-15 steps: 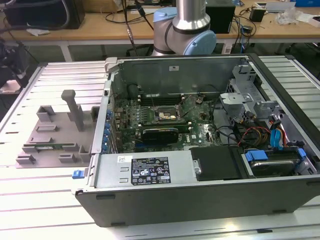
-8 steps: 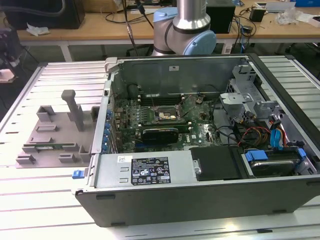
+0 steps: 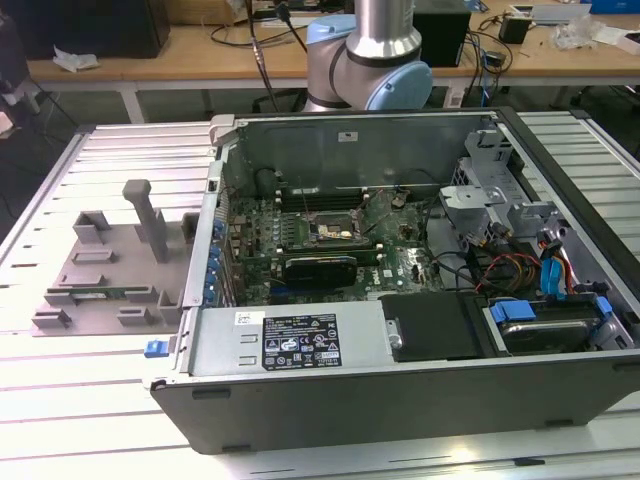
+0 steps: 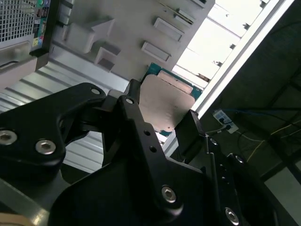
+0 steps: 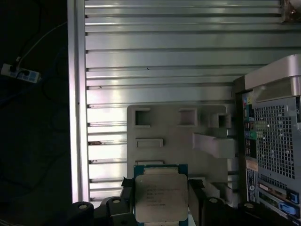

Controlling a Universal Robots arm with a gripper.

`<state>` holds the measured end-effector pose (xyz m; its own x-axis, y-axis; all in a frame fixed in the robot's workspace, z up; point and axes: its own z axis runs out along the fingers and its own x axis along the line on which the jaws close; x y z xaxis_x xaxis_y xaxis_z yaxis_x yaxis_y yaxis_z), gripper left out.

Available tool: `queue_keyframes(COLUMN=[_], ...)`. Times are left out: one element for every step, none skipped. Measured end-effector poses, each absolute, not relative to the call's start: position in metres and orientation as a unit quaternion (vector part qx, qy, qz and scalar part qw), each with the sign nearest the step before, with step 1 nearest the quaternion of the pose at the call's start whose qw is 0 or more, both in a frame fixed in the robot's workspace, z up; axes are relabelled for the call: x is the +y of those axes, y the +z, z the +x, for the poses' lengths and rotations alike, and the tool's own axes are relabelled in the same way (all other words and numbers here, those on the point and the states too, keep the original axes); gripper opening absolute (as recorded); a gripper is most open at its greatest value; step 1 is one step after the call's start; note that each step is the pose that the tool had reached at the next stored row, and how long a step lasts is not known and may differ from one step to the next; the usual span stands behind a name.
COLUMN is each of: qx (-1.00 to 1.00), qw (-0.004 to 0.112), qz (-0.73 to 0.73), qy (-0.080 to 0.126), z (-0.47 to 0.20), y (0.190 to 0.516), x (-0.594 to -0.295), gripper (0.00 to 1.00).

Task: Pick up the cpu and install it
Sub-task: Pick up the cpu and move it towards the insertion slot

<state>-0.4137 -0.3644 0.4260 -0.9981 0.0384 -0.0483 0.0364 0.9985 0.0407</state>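
Currently the cpu (image 5: 159,197) is sitting clamped in the tool (image 5: 160,205), with its silvery-grey metal top facing the first wrist camera and a strip of its green board showing along one edge. The tool is gripping narrowly: one black finger (image 5: 127,193) is pressing on each of two opposite sides of the chip. In the second wrist view the same hold is showing from below the linkage, where the chip is lying tilted between the two fingertips.

The cpu is hanging above the grey tray (image 5: 178,136), apart from it and outside the computer case (image 3: 400,390). In the first wrist view the tray's square and slot-shaped pockets are lying past the chip, and the perforated rear panel of the case is standing just beside the tray.

In the exterior view the tray is lying on the slatted metal table (image 3: 60,410), just beside the case on the exterior view's left of it. The case is lying on its side with its panel off, so the motherboard (image 3: 300,235) is facing up. The black-framed socket (image 3: 335,232) is sitting near the middle of that board, inside the case. A labelled metal box (image 3: 300,340) is lying along the near wall of the case, and blue and red cables (image 3: 560,275) are bunching at the end on the exterior view's right. The arm (image 3: 385,40) is rising behind the case.
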Motion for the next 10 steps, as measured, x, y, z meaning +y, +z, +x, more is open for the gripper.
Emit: queue_keyframes(qx=[0.999,0.999,0.999,0.999,0.999,0.999,0.999,0.999,0.999,0.999], qw=[0.024,0.025,0.025,0.025,0.025,0.024,0.024,0.024,0.024,0.024], qz=[0.019,0.019,0.019,0.019,0.019,0.019,0.019,0.019,0.019,0.019], qy=[0.020,0.020,0.020,0.020,0.020,0.020,0.020,0.020,0.020,0.020], z=[-0.414,-0.414,-0.414,-0.414,-0.414,-0.414,-0.413,-0.408,-0.406,-0.403], y=[0.430,0.431,0.431,0.431,0.431,0.432,0.432,0.431,0.431,0.431], x=[-0.364,-0.364,-0.364,-0.364,-0.364,-0.364,-0.364,-0.364,-0.364,-0.364], gripper=[0.55,0.55,0.55,0.55,0.55,0.55,0.55,0.55,0.55,0.55])
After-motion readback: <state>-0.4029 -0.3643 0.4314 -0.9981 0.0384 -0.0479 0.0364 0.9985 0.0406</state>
